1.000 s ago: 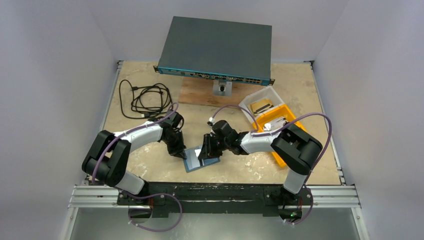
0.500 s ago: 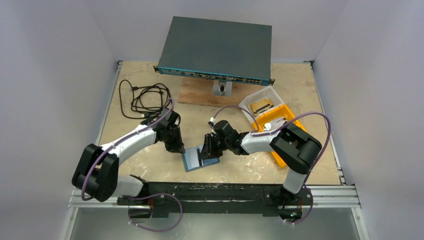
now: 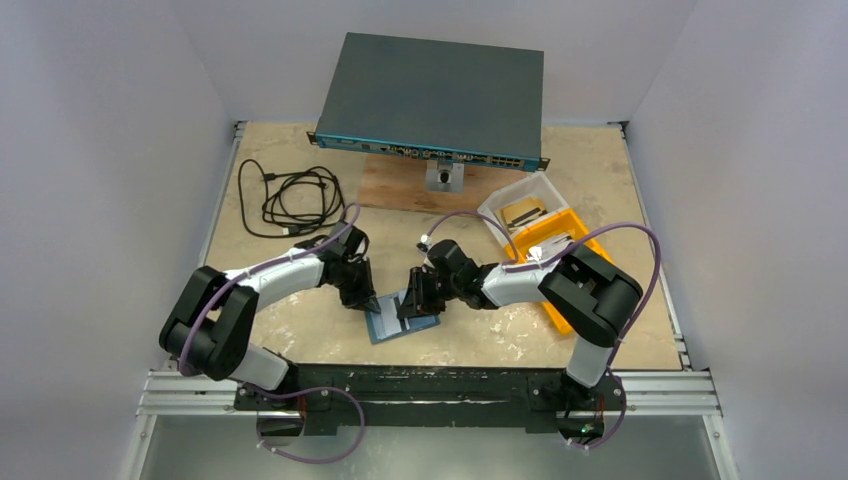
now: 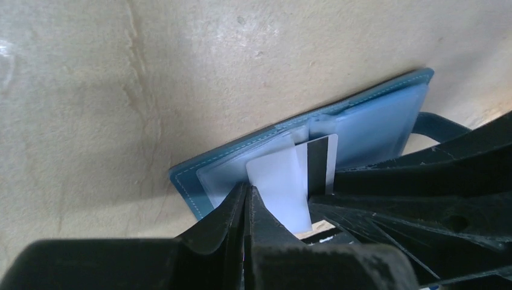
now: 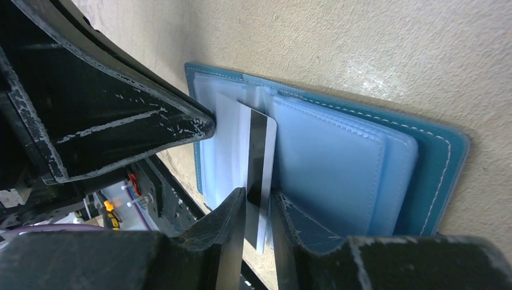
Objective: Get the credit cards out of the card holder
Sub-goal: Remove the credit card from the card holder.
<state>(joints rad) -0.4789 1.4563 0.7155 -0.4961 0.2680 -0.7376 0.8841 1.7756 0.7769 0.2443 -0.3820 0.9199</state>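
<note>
Beige table [image 3: 500, 340]: right gripper [image 5: 258, 196] closes on 1 credit card [image 5: 232, 139]; left gripper [image 4: 246, 188], closed and empty, pins card holder [image 5: 435, 169]; pull card straight along pocket

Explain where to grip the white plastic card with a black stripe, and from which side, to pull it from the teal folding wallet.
Grip the white plastic card at the free striped long edge near the middle of the teal folding wallet, pinching its flat faces. Come from that side, across its width: the other edge lies among the clear pockets.
</note>
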